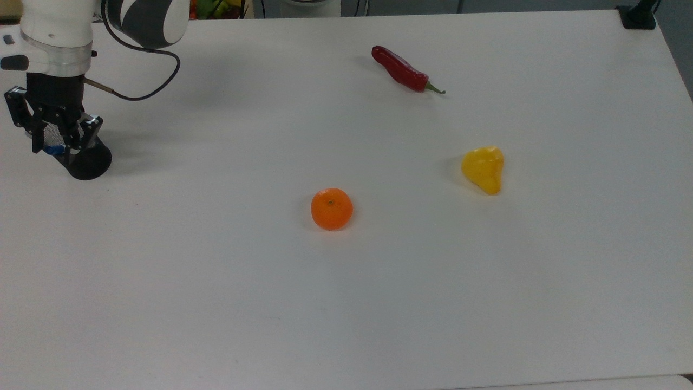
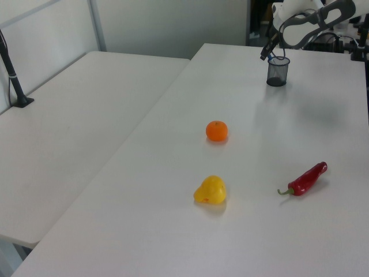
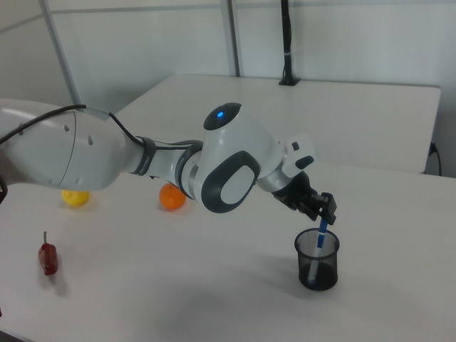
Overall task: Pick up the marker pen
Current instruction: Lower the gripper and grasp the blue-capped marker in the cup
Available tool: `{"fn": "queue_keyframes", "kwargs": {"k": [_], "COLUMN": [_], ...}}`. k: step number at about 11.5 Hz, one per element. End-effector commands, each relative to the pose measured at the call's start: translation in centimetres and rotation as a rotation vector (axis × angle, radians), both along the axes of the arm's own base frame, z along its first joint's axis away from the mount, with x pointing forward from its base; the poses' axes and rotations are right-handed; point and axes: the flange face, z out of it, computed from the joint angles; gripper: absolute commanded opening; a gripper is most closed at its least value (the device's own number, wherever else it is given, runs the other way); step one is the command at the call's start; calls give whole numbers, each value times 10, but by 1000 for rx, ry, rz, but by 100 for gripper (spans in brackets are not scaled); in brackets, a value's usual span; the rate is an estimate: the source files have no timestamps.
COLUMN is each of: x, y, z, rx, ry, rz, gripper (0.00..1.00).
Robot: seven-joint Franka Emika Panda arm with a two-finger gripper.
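From the right view, nearest is the black mesh pen cup (image 3: pixel 318 259) standing upright on the white table (image 3: pixel 214 299). The marker pen (image 3: pixel 320 233) stands in it, leaning a little, its blue top sticking up past the rim. The gripper (image 3: pixel 325 211) sits right at that blue top (it is about half open and still closing around the pen, fingers on either side of the cap). The arm (image 3: pixel 228 167) reaches in from the right view's left. Farther off in the right view's left half lie a mandarin (image 3: pixel 172 197), a yellow pepper (image 3: pixel 75 197) and a red chili (image 3: pixel 48 258), all well apart from the cup. In the top view the gripper (image 1: pixel 56 142) covers the cup's (image 1: pixel 86 161) mouth, with the pen's blue end (image 1: pixel 52 150) peeking between the fingers.
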Motion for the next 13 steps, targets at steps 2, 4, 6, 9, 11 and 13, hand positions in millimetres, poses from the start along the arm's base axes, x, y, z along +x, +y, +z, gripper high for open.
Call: {"fn": "queue_keyframes", "kwargs": {"k": [2,4,6,9,11,13], "x": [-3,-3,-3,-6,-9,-13], "y": [-5,-5,-5,-7,-7,-8], "z": [-4,-4,0,18,37,60], "rx": [-33,-33,-35,-29,-27,-27], "ry": [12,12,6,-15,-47,-83], "rz": [34,34,34,22,12,7], "gripper": [8,0,0,0,0,0]}}
